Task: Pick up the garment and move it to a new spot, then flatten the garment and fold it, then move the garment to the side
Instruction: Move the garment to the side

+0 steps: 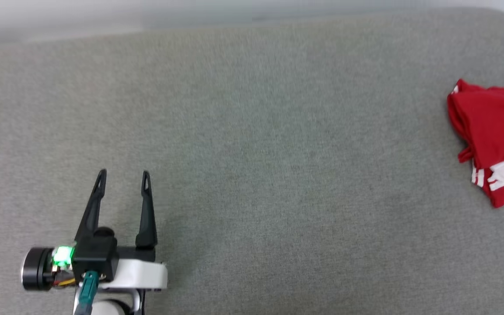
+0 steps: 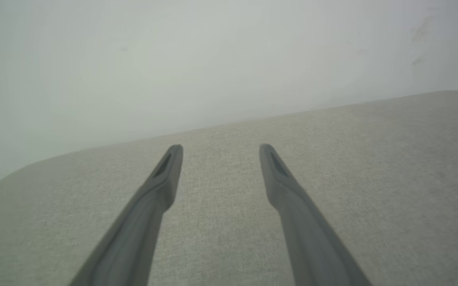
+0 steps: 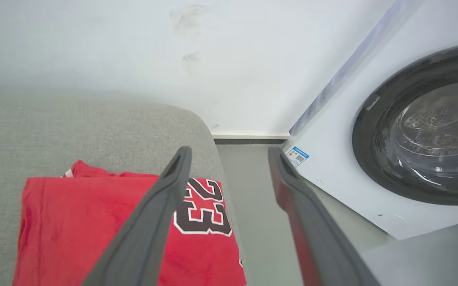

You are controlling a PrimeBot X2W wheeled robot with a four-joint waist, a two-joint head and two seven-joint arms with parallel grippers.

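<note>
Pale room, grey upholstery, laundry corner.
A broad grey woven-fabric cushion (image 1: 252,131) sits before a plain off-white wall (image 3: 133,47) bearing faint smudges; near its end, on grey floor (image 3: 249,190), stands a white front-loading washing machine (image 3: 332,119) with a dark round glass door.

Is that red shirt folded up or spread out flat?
Folded. The garment lies as a compact layered bundle at the right edge of the grey cushion, striped sleeve peeking out below.

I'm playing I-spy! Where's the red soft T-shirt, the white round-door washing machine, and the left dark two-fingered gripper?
red soft T-shirt (image 3: 74,222): right wrist view, plain red cloth.
white washing machine (image 3: 332,178): right wrist view, white front panel.
left gripper (image 1: 124,175): head view, midway between fingertips.
</note>
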